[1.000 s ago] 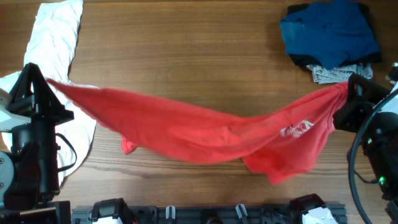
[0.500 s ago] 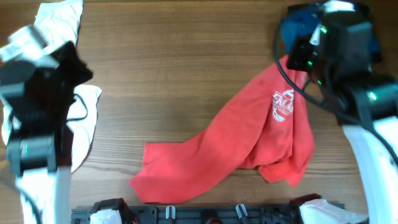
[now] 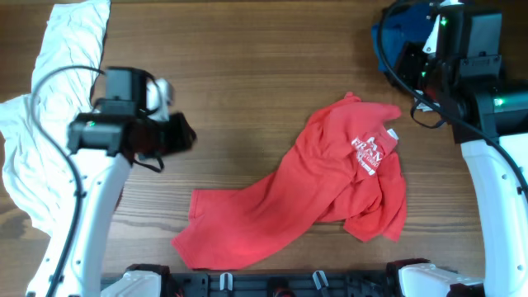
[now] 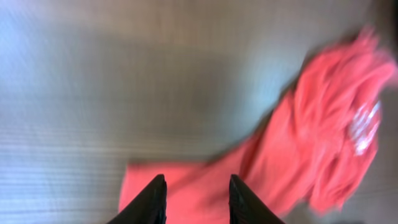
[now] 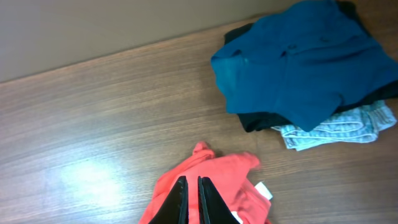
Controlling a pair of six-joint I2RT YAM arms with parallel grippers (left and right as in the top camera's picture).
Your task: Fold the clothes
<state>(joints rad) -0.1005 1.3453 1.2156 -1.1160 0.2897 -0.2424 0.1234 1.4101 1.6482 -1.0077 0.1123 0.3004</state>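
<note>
A large white shirt [image 3: 58, 82] lay crumpled along the left edge of the bench [image 3: 247, 66], from the far corner down towards the near side. At the far right corner sat a heap of other clothes: a dark blue garment [image 5: 298, 68] on top, a black piece [image 5: 261, 121] showing under it, and a pale grey-blue piece [image 5: 336, 127] poking out at the side nearest the red one. From overhead the right arm [image 3: 454, 58] covered most of that heap. The left arm [image 3: 124, 136] hung over bare wood between the white shirt and the red T-shirt [image 3: 313, 206], touching neither.

The red T-shirt lay loose and rumpled on the bench, right of centre, clear of both piles. Its long axis ran diagonally, from a flat end near the front edge at lower left up to a bunched end at the far right. The white lettering [image 3: 371, 153] and a small white tag [image 5: 261, 190] sat at that far-right end, which pointed towards the blue heap.

The left jaws stood spread with nothing between them; that wrist view was blurred. The right jaws were pressed together above the shirt's far end, holding nothing.
</note>
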